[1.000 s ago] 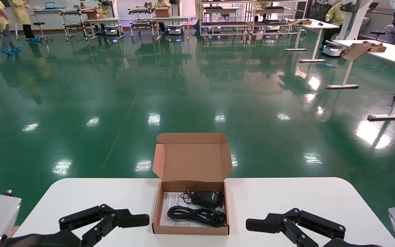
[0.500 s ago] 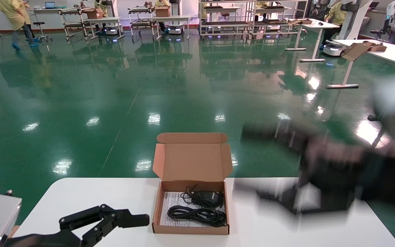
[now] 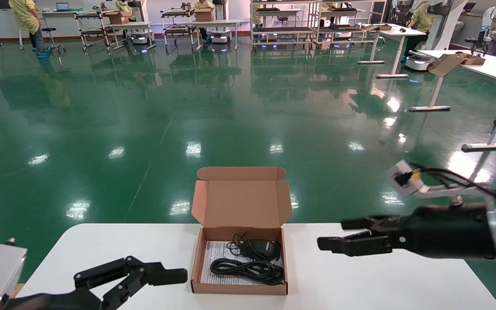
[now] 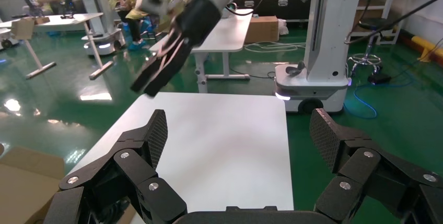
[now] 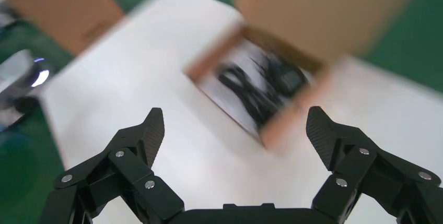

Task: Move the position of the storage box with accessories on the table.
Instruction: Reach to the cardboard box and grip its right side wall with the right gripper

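Now the right gripper (image 3: pixel 332 234) hovers with jaws spread, the shallow brown cardboard storage box (image 3: pixel 239 262) just beside its tips on the white table (image 3: pixel 360 275); left gripper (image 3: pixel 179 275), spread too, flanks the opposite side.

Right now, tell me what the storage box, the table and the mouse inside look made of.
Storage box: brown corrugated cardboard, matte, with folded flaps and raw edges. Table: smooth white top, faintly glossy, probably laminate or painted board; cannot tell which. Mouse: black, slight sheen, likely moulded plastic.
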`<state>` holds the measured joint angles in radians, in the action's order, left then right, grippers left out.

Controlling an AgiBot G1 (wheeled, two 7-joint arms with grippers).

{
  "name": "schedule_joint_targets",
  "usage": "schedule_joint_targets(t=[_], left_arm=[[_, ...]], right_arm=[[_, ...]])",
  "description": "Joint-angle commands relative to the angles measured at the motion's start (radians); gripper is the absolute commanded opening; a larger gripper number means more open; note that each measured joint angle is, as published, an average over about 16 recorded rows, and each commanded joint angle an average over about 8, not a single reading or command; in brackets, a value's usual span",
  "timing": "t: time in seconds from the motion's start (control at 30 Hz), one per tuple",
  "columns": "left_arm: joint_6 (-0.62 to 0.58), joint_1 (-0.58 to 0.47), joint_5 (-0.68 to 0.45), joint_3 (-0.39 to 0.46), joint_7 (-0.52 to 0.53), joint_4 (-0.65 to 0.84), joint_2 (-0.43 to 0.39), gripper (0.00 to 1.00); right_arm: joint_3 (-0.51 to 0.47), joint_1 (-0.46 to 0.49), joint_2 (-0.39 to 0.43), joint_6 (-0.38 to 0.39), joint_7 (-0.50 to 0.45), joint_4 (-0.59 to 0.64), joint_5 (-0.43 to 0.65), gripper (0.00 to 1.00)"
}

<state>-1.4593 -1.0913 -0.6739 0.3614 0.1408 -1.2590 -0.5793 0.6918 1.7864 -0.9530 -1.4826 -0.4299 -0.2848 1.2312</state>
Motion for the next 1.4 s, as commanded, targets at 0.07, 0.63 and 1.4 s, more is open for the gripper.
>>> schedule_joint_targets(t=[0.07, 0.63, 1.4], left_arm=[[0.0, 0.0, 0.0, 0.0, 0.0, 0.0, 0.0, 1.0], [0.0, 0.0, 0.0, 0.0, 0.0, 0.0, 0.0, 1.0], [0.0, 0.0, 0.0, 0.0, 0.0, 0.0, 0.0, 1.0]], right_arm=[[0.035, 0.031, -0.042, 0.037, -0.044, 0.091, 0.056, 1.0], [0.054, 0.052, -0.061, 0.098, -0.087, 0.186, 0.091, 1.0], [0.175, 0.065, -0.362, 0.41, -0.501, 0.323, 0.266, 1.0]])
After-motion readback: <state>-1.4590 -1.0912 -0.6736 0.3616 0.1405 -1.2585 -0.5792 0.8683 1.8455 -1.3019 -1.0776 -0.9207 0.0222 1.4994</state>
